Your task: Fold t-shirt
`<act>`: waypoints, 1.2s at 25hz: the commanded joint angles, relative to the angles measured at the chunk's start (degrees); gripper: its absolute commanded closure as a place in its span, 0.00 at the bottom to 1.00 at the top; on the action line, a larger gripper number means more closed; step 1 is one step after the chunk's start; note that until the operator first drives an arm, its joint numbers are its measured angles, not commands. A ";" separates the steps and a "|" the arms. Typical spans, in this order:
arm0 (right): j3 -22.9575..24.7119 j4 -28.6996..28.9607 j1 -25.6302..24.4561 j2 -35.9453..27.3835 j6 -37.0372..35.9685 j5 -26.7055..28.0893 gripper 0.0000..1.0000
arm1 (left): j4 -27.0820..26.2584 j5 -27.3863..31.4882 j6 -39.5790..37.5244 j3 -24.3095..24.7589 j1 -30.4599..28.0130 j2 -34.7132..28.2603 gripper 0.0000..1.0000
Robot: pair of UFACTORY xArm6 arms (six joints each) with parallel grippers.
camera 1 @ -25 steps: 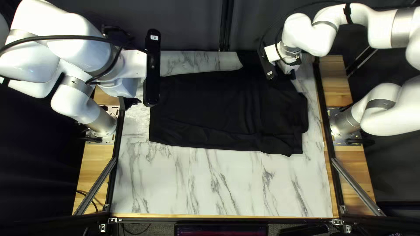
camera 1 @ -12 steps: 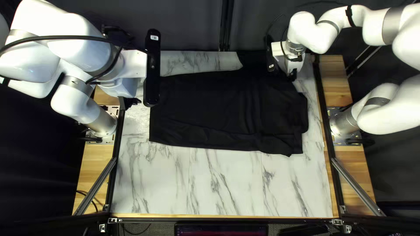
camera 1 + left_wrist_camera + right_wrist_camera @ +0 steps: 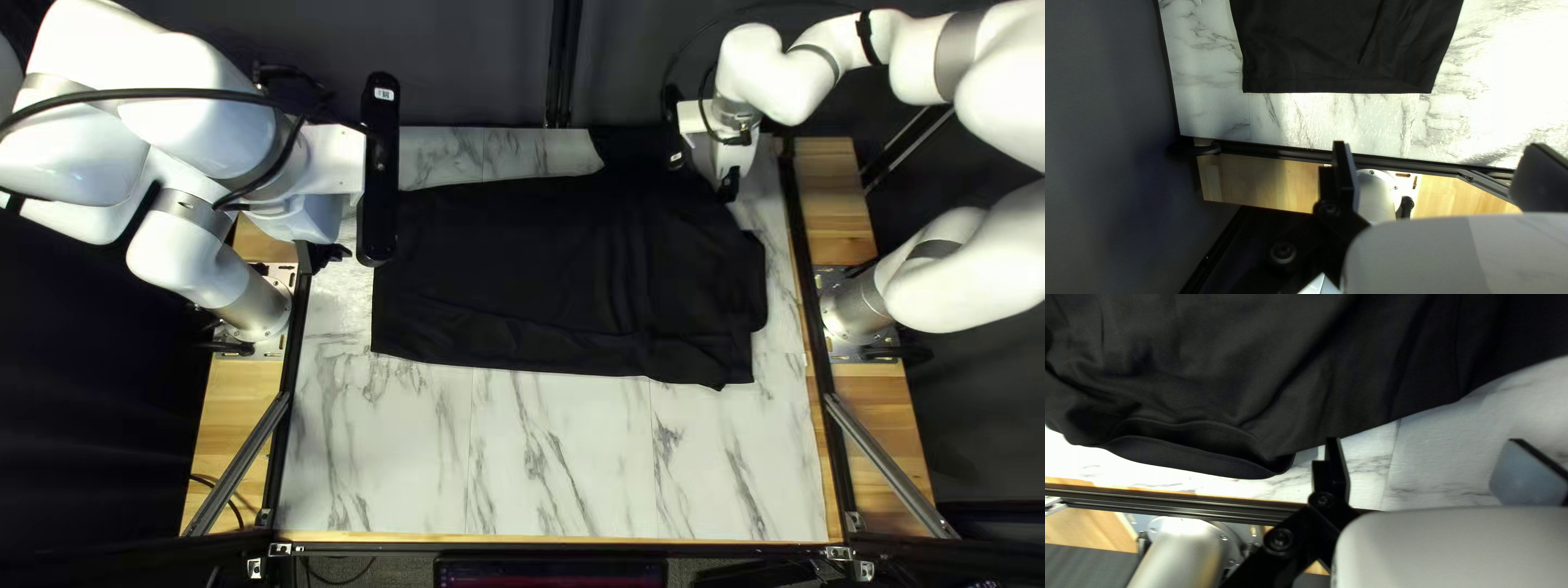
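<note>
Black t-shirt [image 3: 512,272] on marble-look worktop [image 3: 566,457], centre to upper right of top left view. Left pincer [image 3: 323,257], upper left: wide apart, holds nothing. Right pincer [image 3: 728,185], upper right: wide apart, holds nothing, at shirt edge, contact unclear. Right arm [image 3: 762,93] blocks some of that edge. Cable [image 3: 142,94] crosses left arm [image 3: 191,125]. White label [image 3: 383,94] on black bar [image 3: 379,180]. Monitor [image 3: 550,573], bottom edge.

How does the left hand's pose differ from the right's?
The left hand has bare tabletop between it and the t-shirt; one finger of the right hand lines up with the shirt's edge.
The left hand is by the straight-edged end, the right near the ribbed opening.
Both are open.
</note>
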 commanded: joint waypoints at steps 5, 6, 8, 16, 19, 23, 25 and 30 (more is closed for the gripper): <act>-1.92 4.19 0.88 3.29 -7.74 -7.60 0.00 | 0.00 0.00 0.00 0.00 0.00 0.00 0.00; -1.87 4.13 0.74 3.03 -9.28 -8.61 0.00 | 0.00 0.00 0.00 0.00 0.00 0.00 0.00; -1.52 3.33 0.40 2.40 -10.28 -9.82 0.00 | 0.00 0.00 0.00 0.00 0.00 0.00 0.00; -0.83 1.47 0.81 1.54 -7.83 -10.17 0.00 | 0.00 0.00 0.00 0.00 0.00 0.00 0.00; -2.67 9.39 -3.61 3.88 -22.13 -8.57 0.00 | 0.00 0.00 0.00 0.00 0.00 0.00 0.00; -2.35 15.09 -6.63 5.66 -34.37 -12.20 0.00 | 0.00 0.00 0.00 0.00 0.00 0.00 0.00; -2.00 17.49 -6.68 5.97 -38.93 -13.44 0.00 | 0.00 0.00 0.00 0.00 0.00 0.00 0.00; -0.09 17.14 -5.51 4.49 -39.86 -15.65 0.00 | 0.00 0.00 0.00 0.00 0.00 0.00 0.00</act>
